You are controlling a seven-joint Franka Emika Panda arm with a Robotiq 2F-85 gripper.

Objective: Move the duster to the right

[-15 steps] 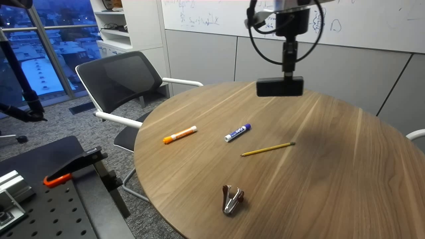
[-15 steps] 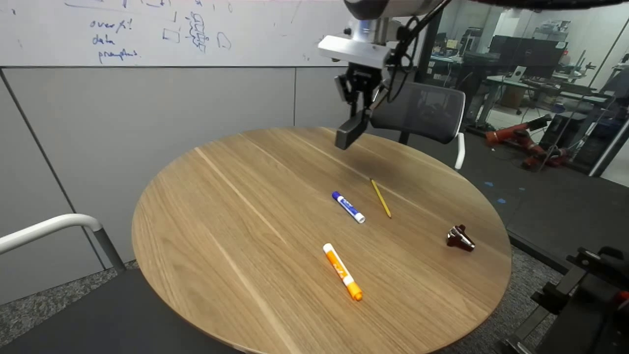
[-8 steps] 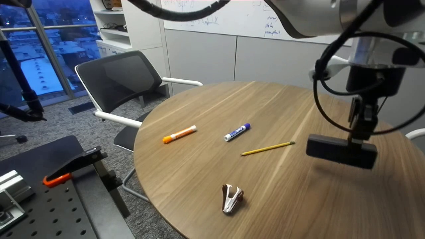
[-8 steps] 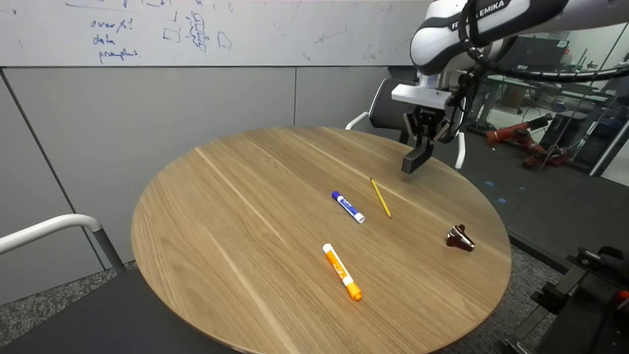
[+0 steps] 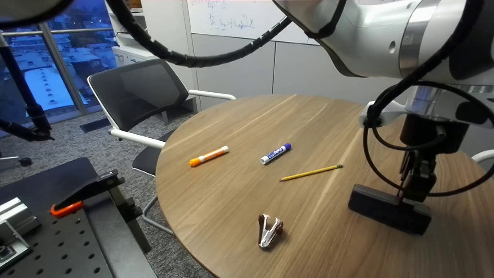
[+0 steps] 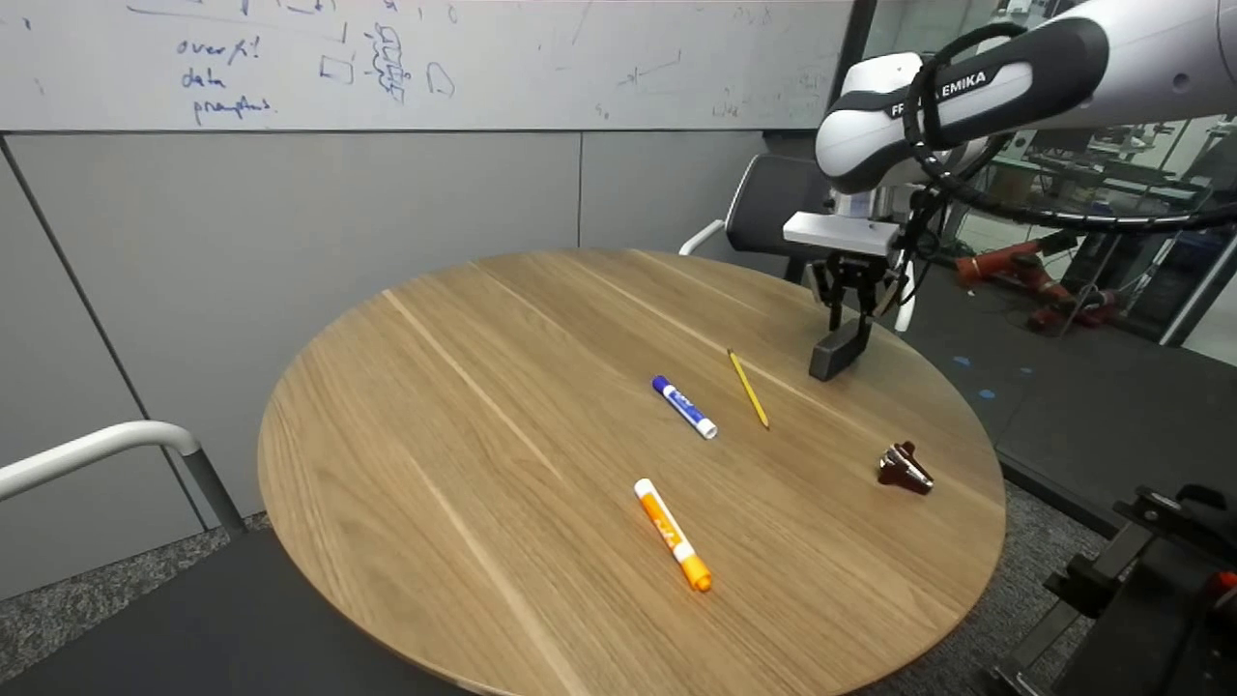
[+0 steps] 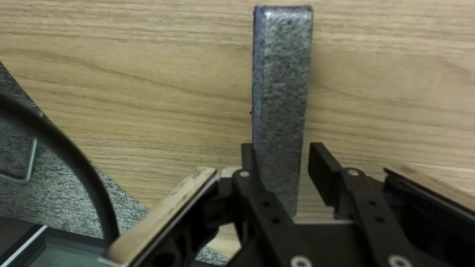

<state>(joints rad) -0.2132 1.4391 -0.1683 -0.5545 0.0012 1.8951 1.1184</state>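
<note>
Wrist view: my fingers gape slightly wider than the duster, gripping nothing; it stands on the table between them, closer to one, long axis through the gap; I'd withdraw straight up.

The place is part office meeting room, part robotics lab. The office half shows in a whiteboard with handwriting, a round wooden table, a mesh-backed chair, grey carpet and a tall window onto city buildings. The lab half shows in the white robot arm over the table and a perforated dark plate. In the dim background of an exterior view sits what is probably a red robot.
</note>
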